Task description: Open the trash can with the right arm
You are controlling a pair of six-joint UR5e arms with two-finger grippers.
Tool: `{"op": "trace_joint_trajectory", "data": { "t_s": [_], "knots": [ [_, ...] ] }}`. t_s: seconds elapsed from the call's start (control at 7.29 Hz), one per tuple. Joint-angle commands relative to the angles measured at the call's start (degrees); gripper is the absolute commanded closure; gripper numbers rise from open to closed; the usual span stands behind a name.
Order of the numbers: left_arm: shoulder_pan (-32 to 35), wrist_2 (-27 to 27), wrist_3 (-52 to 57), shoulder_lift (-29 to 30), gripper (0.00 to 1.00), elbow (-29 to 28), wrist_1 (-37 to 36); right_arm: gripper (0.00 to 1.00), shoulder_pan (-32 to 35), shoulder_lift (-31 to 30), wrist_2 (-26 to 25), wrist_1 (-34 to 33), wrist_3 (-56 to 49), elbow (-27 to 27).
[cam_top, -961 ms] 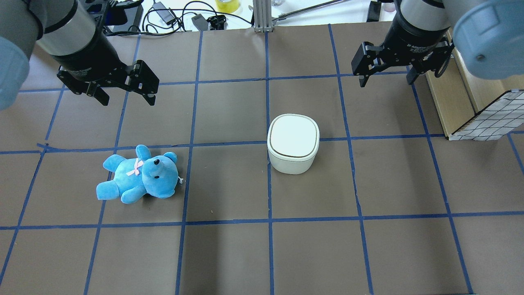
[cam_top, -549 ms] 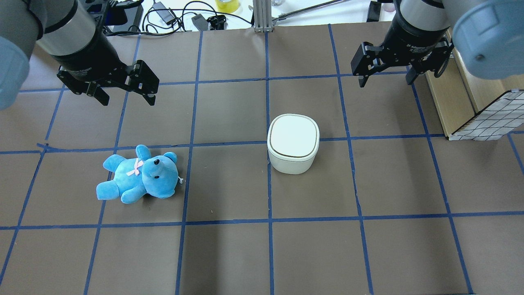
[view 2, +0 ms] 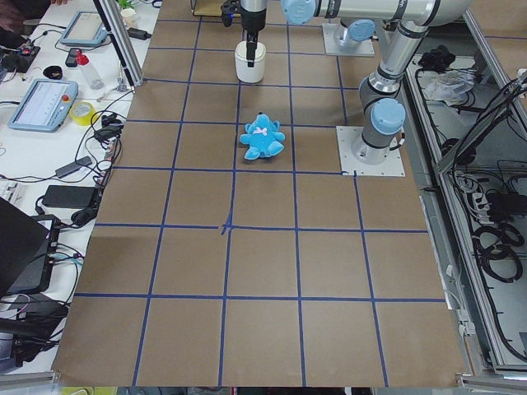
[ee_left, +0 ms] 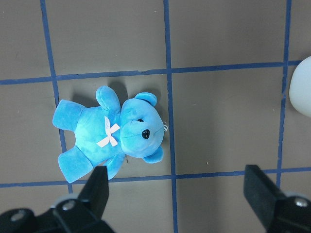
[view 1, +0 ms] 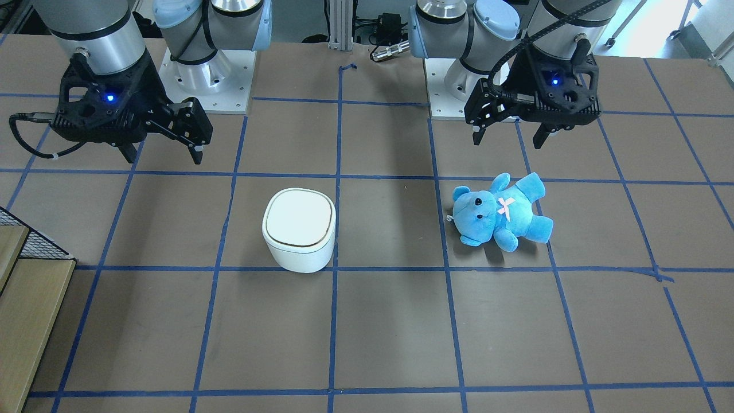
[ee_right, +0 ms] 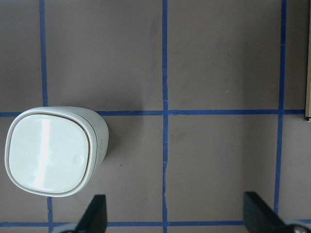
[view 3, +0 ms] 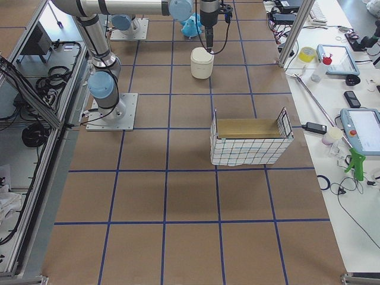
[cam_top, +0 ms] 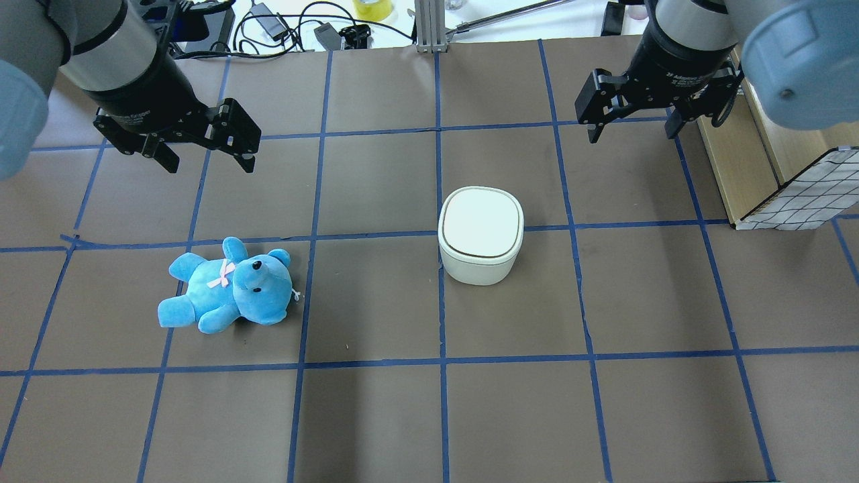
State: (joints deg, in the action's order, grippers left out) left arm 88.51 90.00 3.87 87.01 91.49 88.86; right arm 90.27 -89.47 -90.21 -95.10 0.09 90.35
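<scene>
The trash can (view 1: 298,238) stood mid-desk with its lid shut. Only the right wrist view showed a small round mark on that lid. A teddy bear (view 1: 499,212) lay alongside. Toward the robot's edge, the right gripper (view 1: 163,154) and left gripper (view 1: 507,137) hovered, spread wide and empty.

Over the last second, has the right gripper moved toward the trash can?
No. The right gripper keeps its place over the blue tape line, apart from the trash can.

1 trash can (cam_top: 480,235), 1 teddy (cam_top: 228,285), 1 bskt (view 3: 249,151)
</scene>
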Motion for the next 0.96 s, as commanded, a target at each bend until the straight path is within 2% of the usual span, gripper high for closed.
{"op": "trace_joint_trajectory", "data": {
  "t_s": [0.0, 0.41, 0.55, 0.69, 0.82],
  "knots": [
    [0.0, 0.0, 0.0, 0.0, 0.00, 0.0, 0.0, 0.00, 0.0, 0.0, 0.0, 0.0, 0.0, 0.0],
    [0.0, 0.0, 0.0, 0.0, 0.00, 0.0, 0.0, 0.00, 0.0, -0.1, 0.0, 0.0, 0.0, 0.0],
    [0.0, 0.0, 0.0, 0.0, 0.00, 0.0, 0.0, 0.06, 0.2, -0.2, 0.4, 0.0, 0.4, 0.0],
    [0.0, 0.0, 0.0, 0.0, 0.00, 0.0, 0.0, 0.39, 1.9, 0.0, 0.4, 0.0, 0.5, 0.0],
    [0.0, 0.0, 0.0, 0.0, 0.00, 0.0, 0.0, 0.65, 5.0, 0.3, 0.4, -0.1, 2.0, 0.0]
  ]
}}
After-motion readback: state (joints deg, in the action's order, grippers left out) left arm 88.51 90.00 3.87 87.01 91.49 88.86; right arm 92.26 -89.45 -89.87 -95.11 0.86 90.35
